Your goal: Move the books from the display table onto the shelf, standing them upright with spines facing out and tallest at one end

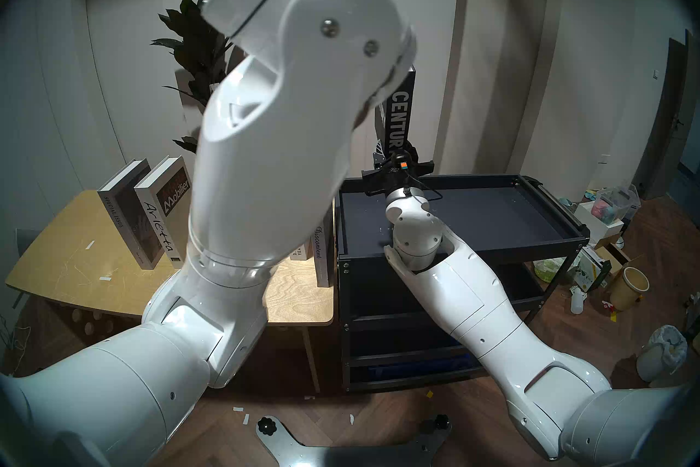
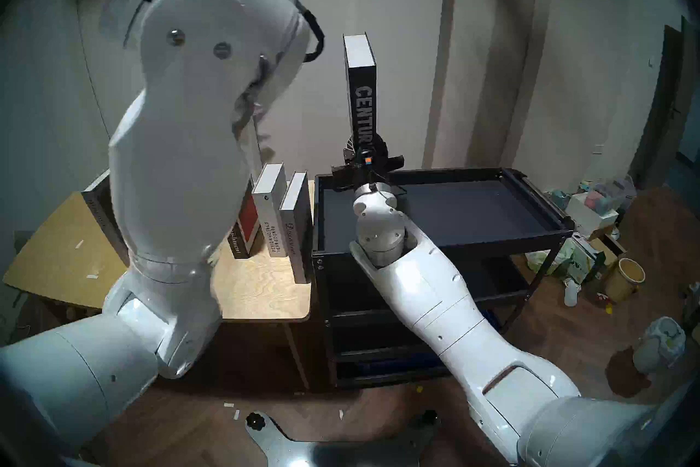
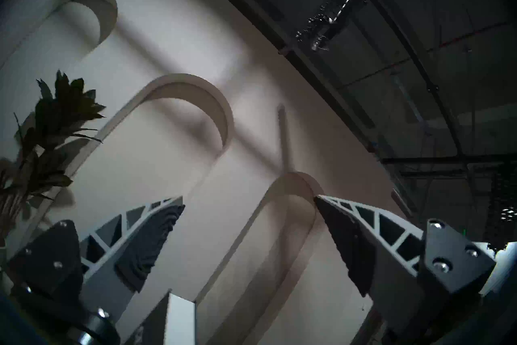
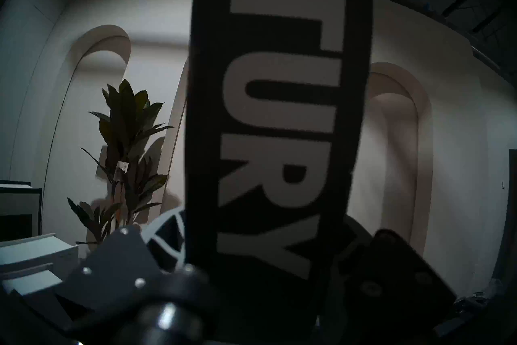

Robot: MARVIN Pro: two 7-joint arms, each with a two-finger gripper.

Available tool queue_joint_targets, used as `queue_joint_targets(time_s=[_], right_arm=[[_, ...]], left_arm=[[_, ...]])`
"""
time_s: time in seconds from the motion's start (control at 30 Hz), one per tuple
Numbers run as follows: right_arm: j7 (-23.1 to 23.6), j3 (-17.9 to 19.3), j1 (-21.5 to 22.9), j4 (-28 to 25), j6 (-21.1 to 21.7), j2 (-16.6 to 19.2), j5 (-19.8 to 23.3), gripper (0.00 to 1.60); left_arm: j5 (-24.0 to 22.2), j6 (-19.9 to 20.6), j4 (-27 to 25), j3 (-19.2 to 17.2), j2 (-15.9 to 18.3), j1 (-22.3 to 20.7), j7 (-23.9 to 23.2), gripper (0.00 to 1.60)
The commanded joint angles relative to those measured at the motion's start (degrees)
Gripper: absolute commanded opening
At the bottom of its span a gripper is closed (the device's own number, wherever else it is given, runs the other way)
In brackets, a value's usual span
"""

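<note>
The left arm (image 1: 272,136) loomed closest to the head camera, filling the frame from 7 o'clock up to 12 and hiding part of the tabletop (image 1: 68,246) behind it. Its end effector (image 3: 249,226) stood wide and empty, aimed at the wall and ceiling, with only the top corner of a book at 6 o'clock in its wrist view.

The right end effector (image 2: 365,155) was closed on the lower end of the CENTURY book (image 2: 361,94), which stood upright with its spine toward the robot. In the head view it rose at 12 o'clock over the far left corner of the shelf (image 2: 492,246). Whether its foot touched the tray could not be told.

The shelf's top tray looked bare otherwise, so by my reading no book was yet settled there. CENTURY looked the tallest, so that corner would suit the tall end.

On the tabletop, at 9 o'clock from the shelf, five books stood upright: SPECIAL ISSUE (image 1: 121,212), Arietta (image 1: 163,212), a red and black one (image 2: 246,227), a white yearbook (image 2: 271,212) and Discontent (image 2: 297,227), which was nearest the shelf. Most of the task therefore remained: setting this first book down, then carrying over five more in order of height.
</note>
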Motion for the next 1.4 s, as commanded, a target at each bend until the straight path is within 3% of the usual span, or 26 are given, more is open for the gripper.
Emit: queue_joint_targets(time_s=[0.0, 0.43, 0.67, 1.0, 1.37], right_arm=[[2.6, 4.8, 1.4, -3.4, 0.9, 4.6, 3.0, 0.00], [7.9, 14.0, 1.6, -3.6, 4.4, 11.0, 9.9, 0.00], [11.9, 16.0, 0.8, -3.0, 6.9, 13.8, 12.3, 0.00], [17.7, 18.2, -0.7, -1.7, 10.1, 17.1, 15.6, 0.00], [22.2, 20.5, -2.7, -1.2, 13.1, 19.8, 18.8, 0.00]], left_arm=[[3.8, 3.0, -3.0, -2.7, 6.6, 4.5, 3.0, 1.60], [11.6, 10.3, -5.1, -2.1, 16.1, 16.1, 9.3, 1.60], [16.8, 14.7, -7.0, -3.7, 20.8, 21.9, 11.5, 1.60], [19.2, 17.0, -10.8, -6.5, 27.8, 30.3, 4.4, 1.60], [17.2, 15.1, -8.3, -8.9, 35.3, 39.3, -0.3, 1.60]])
